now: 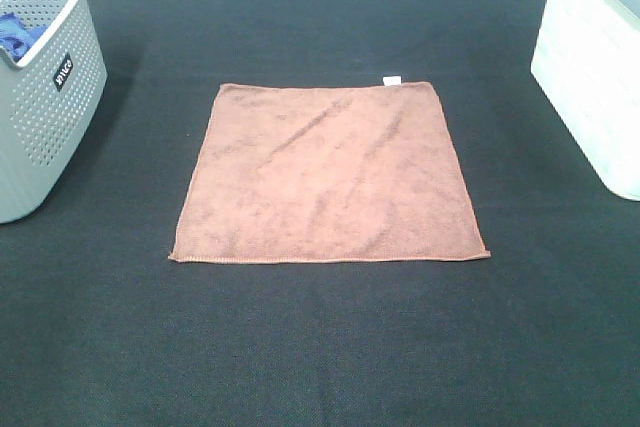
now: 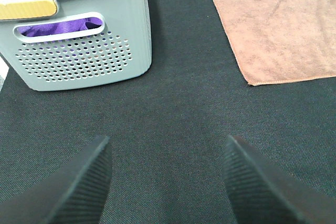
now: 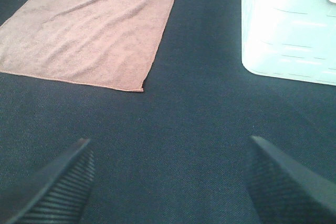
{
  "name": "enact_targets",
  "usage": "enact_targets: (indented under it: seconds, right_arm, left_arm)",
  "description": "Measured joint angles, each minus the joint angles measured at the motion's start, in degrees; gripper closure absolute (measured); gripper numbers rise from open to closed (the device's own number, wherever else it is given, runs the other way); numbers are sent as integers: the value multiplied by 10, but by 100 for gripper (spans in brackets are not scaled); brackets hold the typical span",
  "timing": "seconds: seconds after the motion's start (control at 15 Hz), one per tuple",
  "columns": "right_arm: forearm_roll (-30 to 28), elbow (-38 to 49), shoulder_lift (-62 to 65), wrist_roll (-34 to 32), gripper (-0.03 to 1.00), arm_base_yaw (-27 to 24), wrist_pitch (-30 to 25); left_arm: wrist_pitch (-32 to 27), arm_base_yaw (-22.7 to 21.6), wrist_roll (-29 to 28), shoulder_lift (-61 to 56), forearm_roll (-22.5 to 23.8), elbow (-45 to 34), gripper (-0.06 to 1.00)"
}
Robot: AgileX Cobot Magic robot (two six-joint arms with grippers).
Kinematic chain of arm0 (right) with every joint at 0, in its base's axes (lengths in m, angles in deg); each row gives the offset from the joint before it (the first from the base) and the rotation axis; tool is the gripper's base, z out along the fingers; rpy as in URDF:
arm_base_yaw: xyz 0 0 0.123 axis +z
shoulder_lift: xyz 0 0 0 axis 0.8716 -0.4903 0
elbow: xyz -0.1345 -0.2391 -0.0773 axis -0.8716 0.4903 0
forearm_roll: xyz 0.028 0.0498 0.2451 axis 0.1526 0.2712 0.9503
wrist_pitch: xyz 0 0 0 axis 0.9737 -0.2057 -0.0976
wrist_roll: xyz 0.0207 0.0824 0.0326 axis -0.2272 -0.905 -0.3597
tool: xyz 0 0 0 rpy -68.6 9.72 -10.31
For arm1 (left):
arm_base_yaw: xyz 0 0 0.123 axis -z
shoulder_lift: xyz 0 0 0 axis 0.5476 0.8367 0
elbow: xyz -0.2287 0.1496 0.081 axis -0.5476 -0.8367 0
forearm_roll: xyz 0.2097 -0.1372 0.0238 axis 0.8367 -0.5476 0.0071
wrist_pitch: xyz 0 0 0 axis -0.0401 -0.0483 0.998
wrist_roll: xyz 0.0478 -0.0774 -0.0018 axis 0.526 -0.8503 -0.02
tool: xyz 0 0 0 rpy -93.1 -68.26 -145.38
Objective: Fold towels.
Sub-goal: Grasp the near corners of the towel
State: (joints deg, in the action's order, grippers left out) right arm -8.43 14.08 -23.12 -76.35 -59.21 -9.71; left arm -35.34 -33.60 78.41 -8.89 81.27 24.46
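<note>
The terracotta towel [image 1: 330, 172] is seen spread flat in the centre of the exterior high view, on the black table cover [image 1: 320, 347]. Its white tag [image 1: 392, 80] is seen on the upper edge, near the cloth's upper right corner. A few shallow creases are seen across the cloth, but no corner is turned over and no fold is made. A grey perforated basket [image 1: 45, 97] holding blue cloth [image 1: 14, 35] is set at the upper left of that frame, and a white bin [image 1: 595, 67] at the upper right. Both are well apart from the towel.

Neither arm is shown in the high view. In the left wrist view the left gripper [image 2: 165, 182] is held over bare table cover, its jaws wide apart with nothing between them, and one near corner of the towel lies ahead of it. The right gripper [image 3: 170, 182] is likewise spread wide and empty, with the other near corner ahead.

The task is judged to be at its start, with the approach for the first fold not yet begun. For the next move, each gripper would need to be brought to one of the towel's lower corners in the high view. The hem there would have to be pinched off the flat surface, so the fingertips must be pressed close to the table cover. The edge would then be lifted by both arms together and laid on the upper edge, so that the hems meet squarely.
</note>
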Motion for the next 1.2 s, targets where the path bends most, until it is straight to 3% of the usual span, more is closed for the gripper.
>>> enact_targets:
  seconds: [1.2]
  right_arm:
    - [0,0,0,0,22,0,0]
  left_arm:
    - [0,0,0,0,0,0,35]
